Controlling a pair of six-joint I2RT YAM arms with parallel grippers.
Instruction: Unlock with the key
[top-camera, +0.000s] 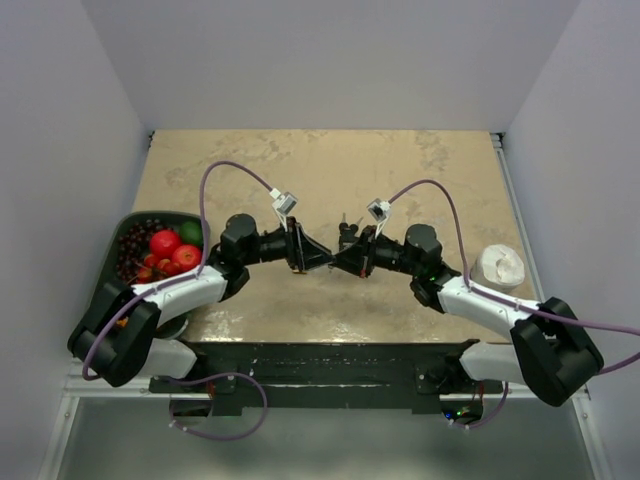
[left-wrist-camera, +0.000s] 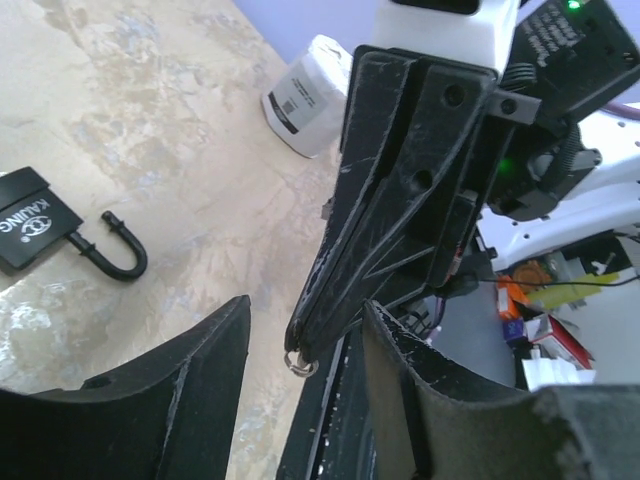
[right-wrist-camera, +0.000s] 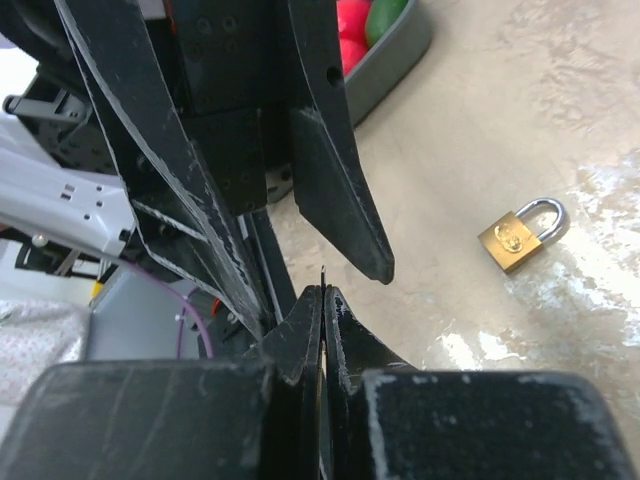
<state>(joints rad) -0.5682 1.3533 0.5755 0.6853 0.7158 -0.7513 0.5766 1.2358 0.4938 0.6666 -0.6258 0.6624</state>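
My right gripper is shut on the key; only a thin metal edge shows above its fingertips. Seen from the left wrist, the key's small ring hangs under those shut tips. My left gripper is open, and its fingers straddle the right gripper's tips at the table's centre. A brass padlock with a closed silver shackle lies flat on the table, right of the grippers in the right wrist view. A black padlock with a black shackle lies at the left of the left wrist view.
A dark bowl of red and green fruit stands at the left edge. A white paper roll stands near the right edge. White walls enclose the beige table on three sides.
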